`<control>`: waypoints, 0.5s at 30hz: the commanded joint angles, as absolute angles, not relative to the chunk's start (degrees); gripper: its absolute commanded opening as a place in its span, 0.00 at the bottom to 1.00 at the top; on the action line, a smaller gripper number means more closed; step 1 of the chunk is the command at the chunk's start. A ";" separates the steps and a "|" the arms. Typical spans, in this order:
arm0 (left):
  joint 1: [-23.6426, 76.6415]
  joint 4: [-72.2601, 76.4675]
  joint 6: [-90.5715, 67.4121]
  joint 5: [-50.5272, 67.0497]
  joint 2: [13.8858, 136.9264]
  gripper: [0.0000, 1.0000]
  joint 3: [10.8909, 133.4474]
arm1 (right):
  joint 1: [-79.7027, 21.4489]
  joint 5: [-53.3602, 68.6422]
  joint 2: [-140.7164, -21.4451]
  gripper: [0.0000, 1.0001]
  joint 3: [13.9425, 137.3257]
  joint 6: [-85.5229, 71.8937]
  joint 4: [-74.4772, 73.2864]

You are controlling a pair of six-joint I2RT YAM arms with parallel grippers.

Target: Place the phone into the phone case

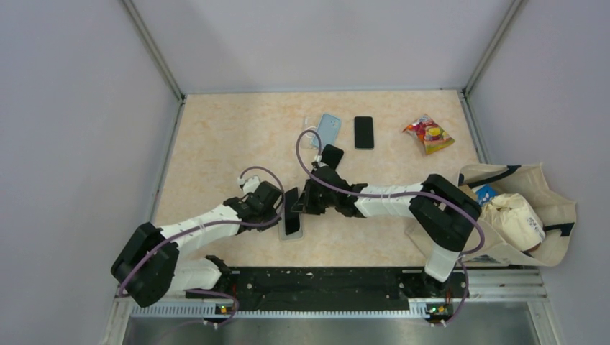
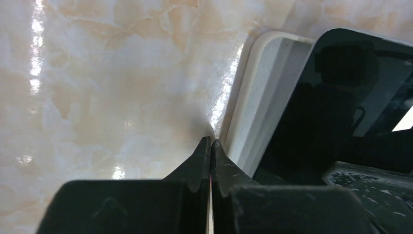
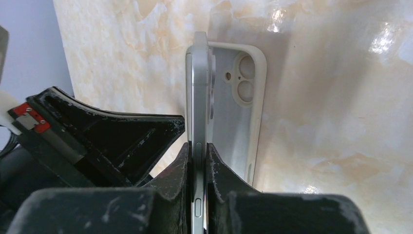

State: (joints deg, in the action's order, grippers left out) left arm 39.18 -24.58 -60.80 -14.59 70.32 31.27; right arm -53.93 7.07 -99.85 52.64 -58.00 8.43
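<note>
A silver-edged phone with a dark screen (image 1: 292, 210) is tilted up on its long edge over a white phone case (image 1: 290, 238) that lies open side up on the table. My right gripper (image 1: 302, 203) is shut on the phone's upper edge. In the right wrist view the phone (image 3: 198, 87) stands between my fingers (image 3: 197, 145), and the case (image 3: 234, 117) with its camera cutout lies beside it. My left gripper (image 1: 279, 212) is shut and empty. Its tips (image 2: 210, 141) rest at the case's outer rim (image 2: 253, 97), beside the phone's screen (image 2: 331, 112).
At the back lie a light blue case (image 1: 329, 129), a second black phone (image 1: 364, 132), a small black object (image 1: 331, 156) and a snack packet (image 1: 429, 134). A beige tote bag (image 1: 525, 215) with items in it lies at the right edge.
</note>
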 commanded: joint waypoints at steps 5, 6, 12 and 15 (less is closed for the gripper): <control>39.02 -21.04 -59.41 -11.63 72.82 0.00 30.77 | -55.34 9.15 -101.09 0.00 54.14 -61.47 12.32; 39.02 -20.74 -59.46 -11.44 73.12 0.00 30.65 | -55.35 9.39 -101.36 0.00 54.18 -61.44 12.24; 39.02 -20.57 -59.68 -11.82 73.92 0.00 30.67 | -55.39 11.05 -101.32 0.00 53.36 -62.09 11.47; 39.02 -20.64 -59.68 -12.14 74.47 0.00 30.95 | -55.37 10.88 -100.13 0.00 52.98 -61.12 9.37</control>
